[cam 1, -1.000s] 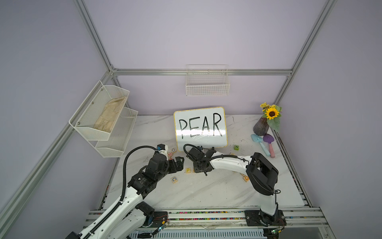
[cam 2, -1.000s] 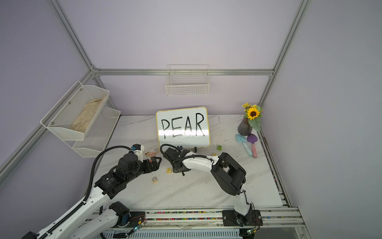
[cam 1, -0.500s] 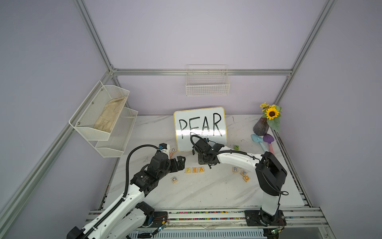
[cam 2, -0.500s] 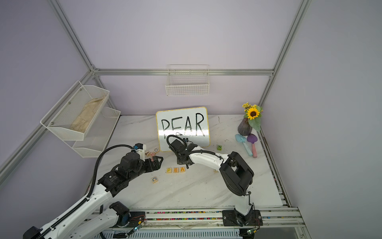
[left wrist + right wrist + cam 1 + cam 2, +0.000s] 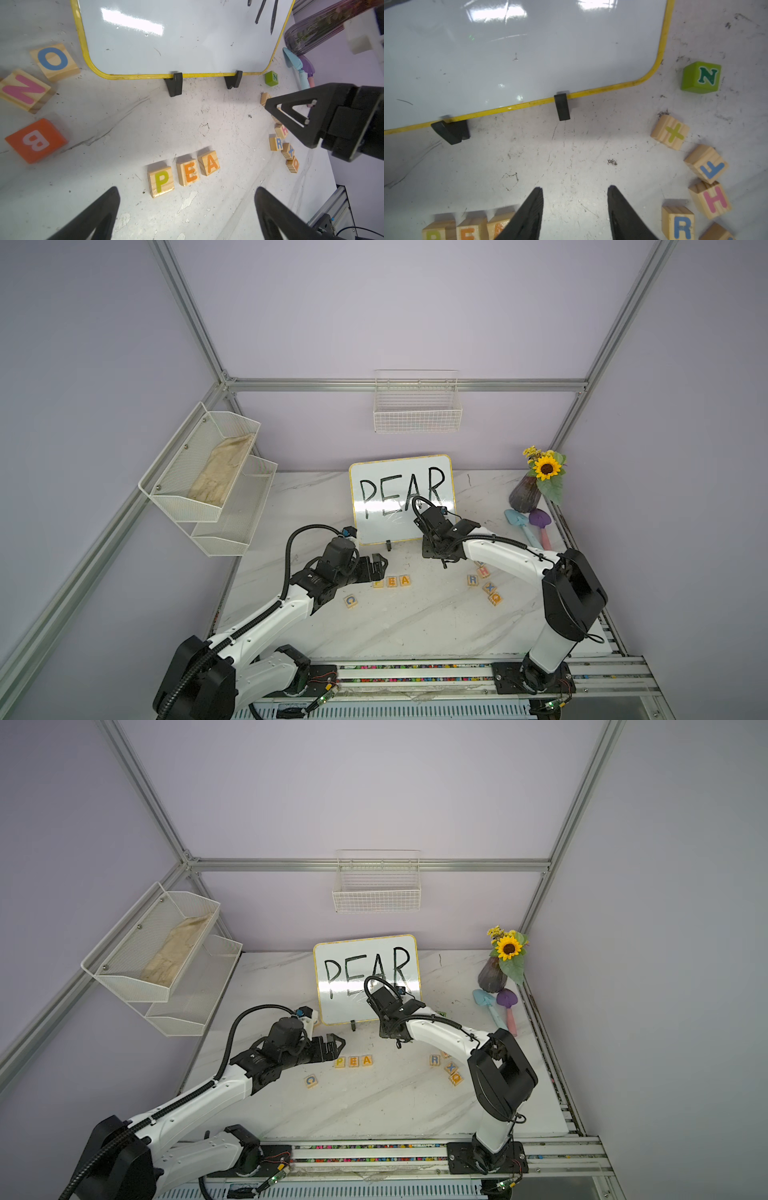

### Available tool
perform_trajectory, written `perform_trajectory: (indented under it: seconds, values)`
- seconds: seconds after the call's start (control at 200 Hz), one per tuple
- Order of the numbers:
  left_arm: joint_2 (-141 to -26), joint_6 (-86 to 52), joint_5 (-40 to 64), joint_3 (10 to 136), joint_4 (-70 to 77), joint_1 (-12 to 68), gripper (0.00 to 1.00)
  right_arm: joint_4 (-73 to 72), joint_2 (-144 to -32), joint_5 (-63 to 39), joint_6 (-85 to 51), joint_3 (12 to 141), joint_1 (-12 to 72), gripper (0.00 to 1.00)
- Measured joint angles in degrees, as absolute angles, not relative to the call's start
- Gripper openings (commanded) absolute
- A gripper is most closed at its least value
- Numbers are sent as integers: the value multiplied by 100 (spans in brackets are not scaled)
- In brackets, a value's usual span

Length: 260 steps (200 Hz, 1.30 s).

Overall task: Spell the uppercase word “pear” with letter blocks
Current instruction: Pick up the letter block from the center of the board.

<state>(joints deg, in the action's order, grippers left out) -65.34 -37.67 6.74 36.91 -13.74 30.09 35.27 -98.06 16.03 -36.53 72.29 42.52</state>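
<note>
Three light-wood letter blocks lie in a row on the marble table: yellow-green P, orange E and orange A, touching or nearly so. In both top views the row reads P, E, A. The blue R block lies apart to the right, beside other cubes. My left gripper hovers just left of the P, open and empty. My right gripper hangs above bare table between the row and the R, open with nothing between its fingers.
The yellow-rimmed whiteboard reading PEAR stands behind the row. A C block lies front left. H, X and Q cluster round the R. A green N cube, O, pink N and orange B lie near the board. A vase stands back right.
My right gripper has left the row, where the A now lies beside the E, and has swung right and back while its jaws widened. The left arm has moved a little right and down.
</note>
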Motion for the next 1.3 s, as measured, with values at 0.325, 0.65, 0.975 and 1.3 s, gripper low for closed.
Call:
perform_trajectory:
  seconds: [0.325, 0.65, 0.975, 1.3]
  values:
    - [-7144, -3524, 821, 4394, -1114, 3402, 100, 3553, -9054, 1597, -3301, 6565, 3691, 54]
    - [-7815, -3076, 832, 4963, -1055, 4211, 100, 3573, -8254, 1367, -2952, 5774, 3218, 55]
    - [-8101, -3083, 744, 5039, -895, 4554, 100, 3529, -7959, 860, -2770, 5107, 3039, 55]
    - [-8101, -3083, 663, 5039, -827, 4578, 100, 3336, -7830, 545, -2794, 4565, 2912, 54]
